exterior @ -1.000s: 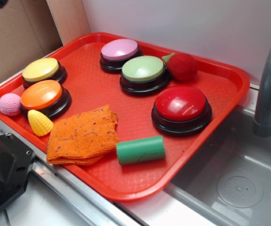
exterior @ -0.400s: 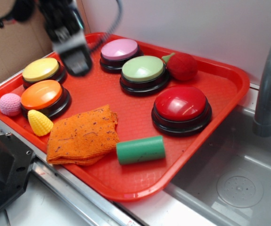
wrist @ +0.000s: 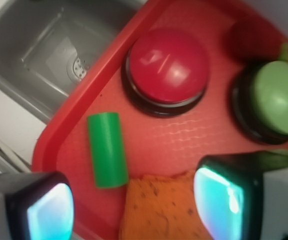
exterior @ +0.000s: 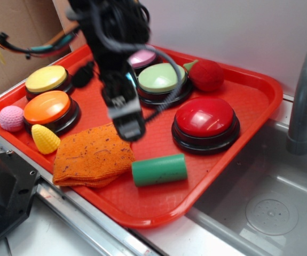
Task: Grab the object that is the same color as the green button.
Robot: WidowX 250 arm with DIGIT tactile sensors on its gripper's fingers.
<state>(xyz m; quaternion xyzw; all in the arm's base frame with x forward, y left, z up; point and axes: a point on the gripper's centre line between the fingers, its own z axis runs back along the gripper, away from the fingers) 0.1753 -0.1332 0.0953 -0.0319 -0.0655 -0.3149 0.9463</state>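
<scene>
One hand (exterior: 127, 127), fingers spread and empty, hangs over the orange cloth (exterior: 93, 154). We are approaching; the green cylinder (exterior: 159, 169) lies just beside that cloth. Next, we centre over it and descend.

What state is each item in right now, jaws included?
Gripper: jaws open, empty, above the orange cloth.
Green cylinder: lying on its side on the red tray, untouched.
Green button: not pressed by anything.
Red button: free, nothing touching.
Orange cloth: folded, flat.
</scene>
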